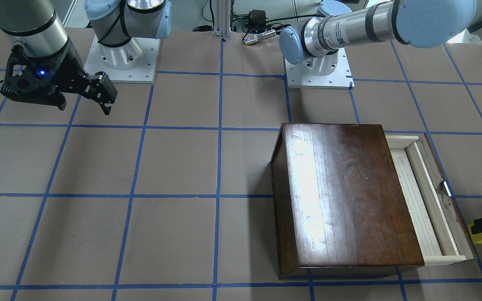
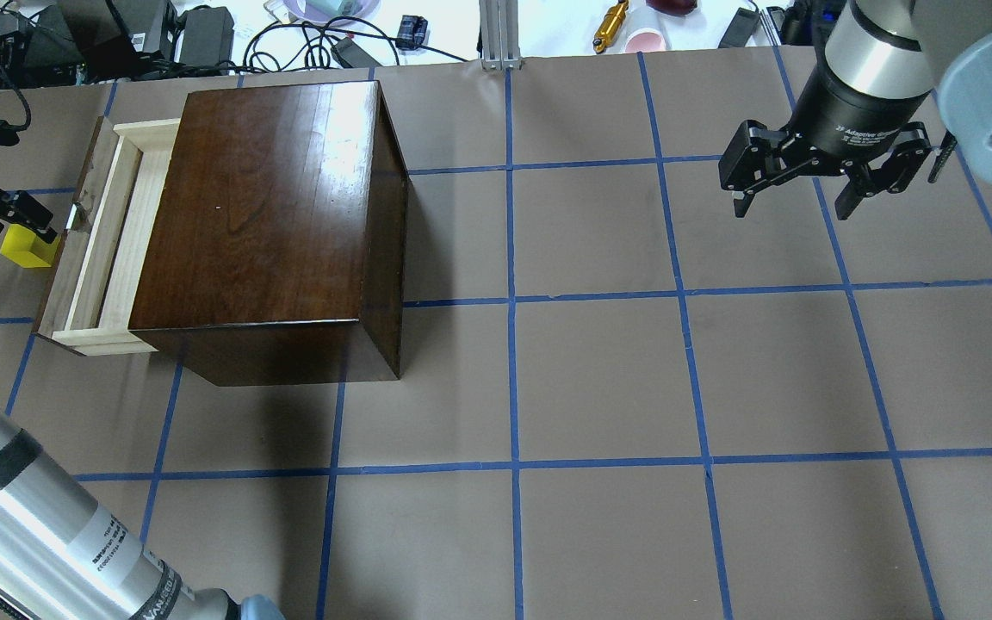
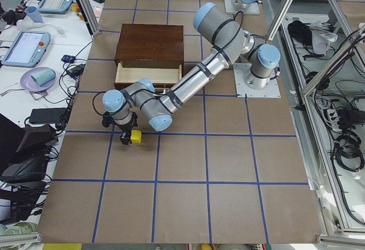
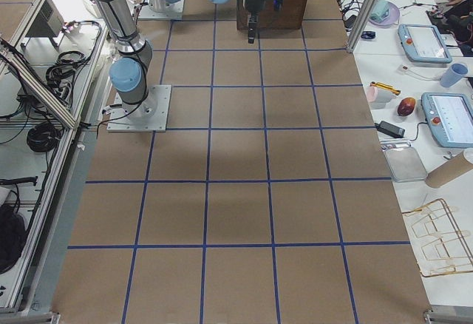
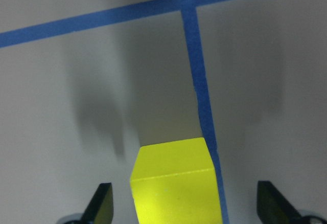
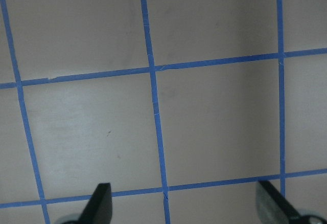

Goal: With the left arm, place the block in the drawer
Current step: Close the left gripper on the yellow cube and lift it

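Tabletop: brown board (image 2: 599, 379) ruled into squares by blue tape, with cluttered benches beyond its far edge.
Left gripper: at the far left of the overhead view, the left gripper (image 5: 185, 204) points down at the table. Its jaws stand wide, one on each side of the block, with table showing in both gaps. It holds nothing.
Block: the yellow block (image 2: 28, 249) sits on the table between those jaws, one edge along a tape line. It is outside the drawer, just beside the dark front panel. As a cube it has no long axis to line up with.
Drawer: the drawer (image 2: 93, 258) stands partly open from the cabinet's left face, and its pale floor is bare where it shows.
Cabinet: the glossy dark cabinet (image 2: 263, 207) covers the rest of the drawer.
Right gripper: the right gripper (image 2: 793, 205) hangs spread open over bare table, well apart from everything.
Nearer arm: the left, by far.
Relation that matters: the drawer lies to the robot's right of the block, across the raised front panel, so the carry probably has to go up and over it.
Doubt: the wrist view cuts off low, so I cannot tell how far down the block's sides the fingertips reach.
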